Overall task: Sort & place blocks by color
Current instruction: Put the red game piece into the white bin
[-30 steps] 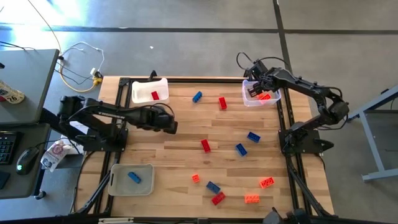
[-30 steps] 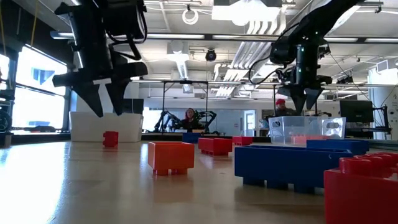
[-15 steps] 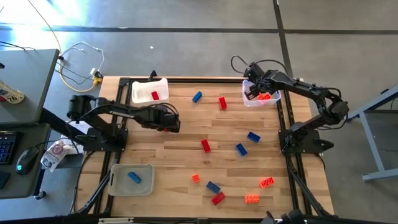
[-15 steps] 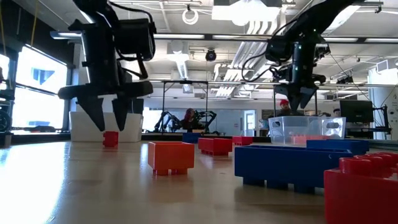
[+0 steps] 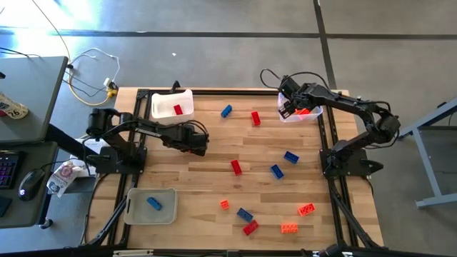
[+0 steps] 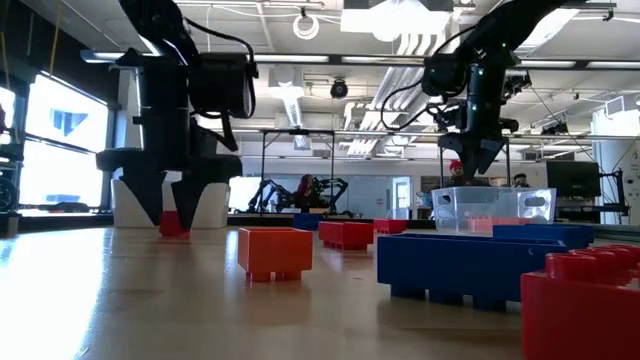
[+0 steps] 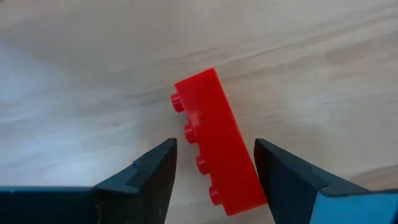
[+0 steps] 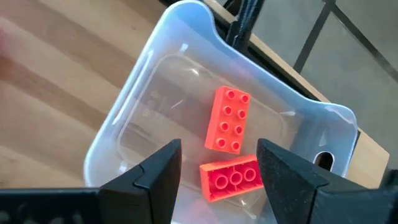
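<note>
- Left gripper, high view: low over the wood table, left of centre, right of a white tray holding one red brick.
- Right gripper, same view: over the clear tray at the far right corner, orange bricks inside.
- Loose on the table: red bricks, blue bricks and orange bricks, spread from far edge to near edge; one blue brick in a near-left tray.
- Low view: left gripper close above the table, fingers apart, a red brick just behind; right gripper above the clear tray, fingers apart.
- Near the lens: an orange brick, a blue brick, a red brick.
- Left wrist view: fingers apart, straddling a red brick lying on its side on the wood, not clamped on it.
- Right wrist view: fingers apart, empty, above the clear tray with two orange bricks side by side.
</note>
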